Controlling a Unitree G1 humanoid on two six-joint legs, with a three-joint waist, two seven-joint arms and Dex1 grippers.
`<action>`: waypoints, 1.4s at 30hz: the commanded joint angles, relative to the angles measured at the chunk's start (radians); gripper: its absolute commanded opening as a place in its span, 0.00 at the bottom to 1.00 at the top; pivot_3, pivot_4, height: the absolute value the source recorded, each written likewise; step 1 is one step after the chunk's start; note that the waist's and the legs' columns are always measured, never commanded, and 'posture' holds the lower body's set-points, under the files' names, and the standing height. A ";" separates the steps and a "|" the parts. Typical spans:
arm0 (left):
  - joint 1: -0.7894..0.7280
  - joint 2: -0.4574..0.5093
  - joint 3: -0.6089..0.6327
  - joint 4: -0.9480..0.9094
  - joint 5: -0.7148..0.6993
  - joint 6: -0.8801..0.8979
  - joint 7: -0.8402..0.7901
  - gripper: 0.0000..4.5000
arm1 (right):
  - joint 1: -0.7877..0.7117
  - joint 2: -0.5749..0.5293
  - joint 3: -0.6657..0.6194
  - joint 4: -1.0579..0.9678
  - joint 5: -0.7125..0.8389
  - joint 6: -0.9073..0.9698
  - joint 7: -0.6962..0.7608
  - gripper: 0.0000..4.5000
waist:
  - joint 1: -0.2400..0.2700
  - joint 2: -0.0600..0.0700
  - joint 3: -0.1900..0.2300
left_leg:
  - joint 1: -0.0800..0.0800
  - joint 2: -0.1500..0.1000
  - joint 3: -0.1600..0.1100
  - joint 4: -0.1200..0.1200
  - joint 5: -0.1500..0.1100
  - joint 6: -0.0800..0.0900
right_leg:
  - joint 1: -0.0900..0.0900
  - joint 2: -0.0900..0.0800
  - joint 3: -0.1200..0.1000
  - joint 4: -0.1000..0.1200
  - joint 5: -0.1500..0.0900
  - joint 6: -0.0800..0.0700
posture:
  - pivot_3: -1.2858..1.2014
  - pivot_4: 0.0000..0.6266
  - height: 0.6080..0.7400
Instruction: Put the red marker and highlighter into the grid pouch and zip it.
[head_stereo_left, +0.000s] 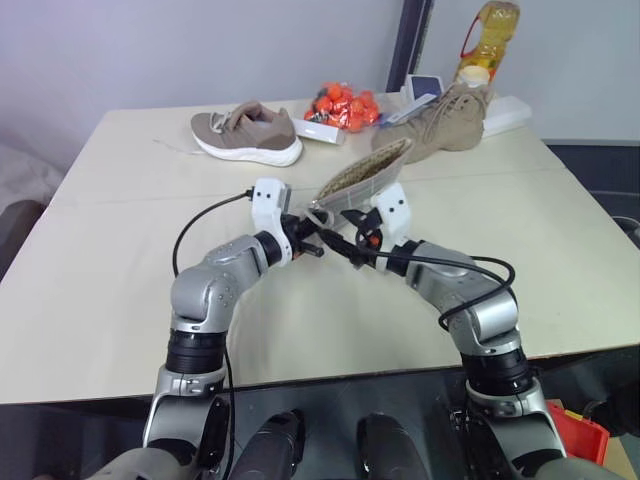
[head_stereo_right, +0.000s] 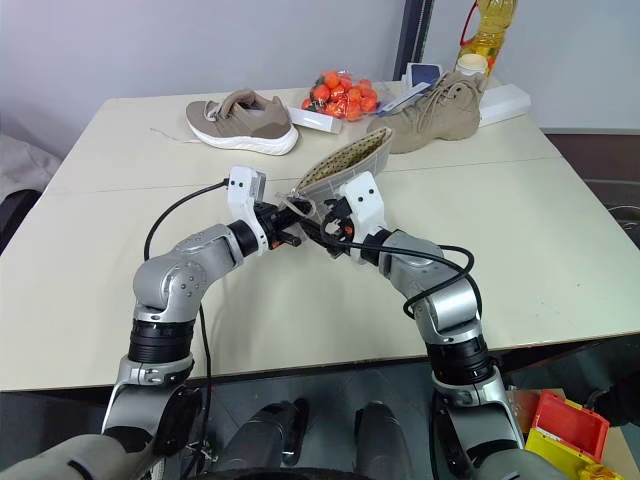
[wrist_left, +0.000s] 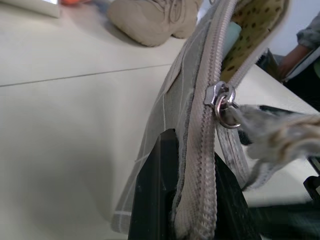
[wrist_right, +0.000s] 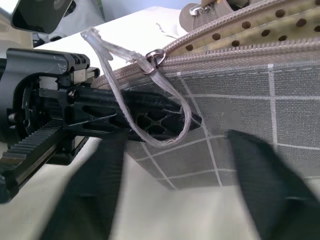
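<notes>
1. Left eye view: the grid pouch (head_stereo_left: 365, 172) is lifted off the worktop (head_stereo_left: 120, 250), held up between the two arms. The left fingers (head_stereo_left: 312, 248) are clenched on the pouch's lower end; the pouch rises from them up and away, its mouth gaping at the far end. The right fingers (head_stereo_left: 345, 243) sit just beside the left ones, at the same low end of the pouch. Beyond both sets of fingers, well apart from them, lie a low tan shoe (head_stereo_left: 247, 133), a bag of orange-red pieces (head_stereo_left: 345, 105), a high tan boot (head_stereo_left: 445, 125) and a yellow bottle (head_stereo_left: 487, 40).

2. Right eye view: the same scene. A person's arm does not come near; the pouch hangs clear of the worktop, its spotted lining showing at the open far end.

3. Left wrist view: the left fingers pinch the zipper edge of the pouch between them. Just past the fingers the metal pull (wrist_left: 220, 97) sits on the zipper, with a pale cord loop (wrist_left: 272, 132) hanging off it. Beyond the pull the zipper stands open, showing yellow dotted lining and a light-green thing that may be the highlighter (wrist_left: 231, 37). The red marker cannot be made out.

4. Right wrist view: the right fingers stand parted on either side of the pouch's grid face; whether they grip it I cannot tell. The cord loop dangles between them and the left fingers.
</notes>
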 joint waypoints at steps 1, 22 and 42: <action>-0.007 -0.005 0.010 -0.048 -0.030 -0.007 0.003 0.00 | -0.032 0.006 -0.005 -0.021 0.013 -0.018 0.001 0.20 | 0.001 0.000 0.000 | 0.000 0.000 0.000 0.000 0.000 0.000 | 0.000 0.000 0.000 0.000 0.000 0.000 | 0.52 0.24 1.00; 0.064 0.245 -0.156 0.092 0.275 -0.490 -0.142 0.00 | -0.055 -0.291 -0.265 -0.018 0.036 -0.013 -0.010 0.01 | 0.002 0.000 0.000 | 0.000 0.000 0.001 0.000 0.000 0.000 | 0.000 -0.002 0.000 -0.001 0.000 0.000 | 0.52 0.24 1.00; 0.420 0.324 0.037 -0.090 0.134 -0.399 -0.191 1.00 | 0.218 -0.436 -0.262 0.025 0.043 -0.112 0.166 0.89 | 0.005 0.000 0.000 | -0.001 0.000 0.001 0.000 -0.001 0.002 | 0.001 -0.003 0.001 -0.004 0.000 0.000 | 0.52 0.24 1.00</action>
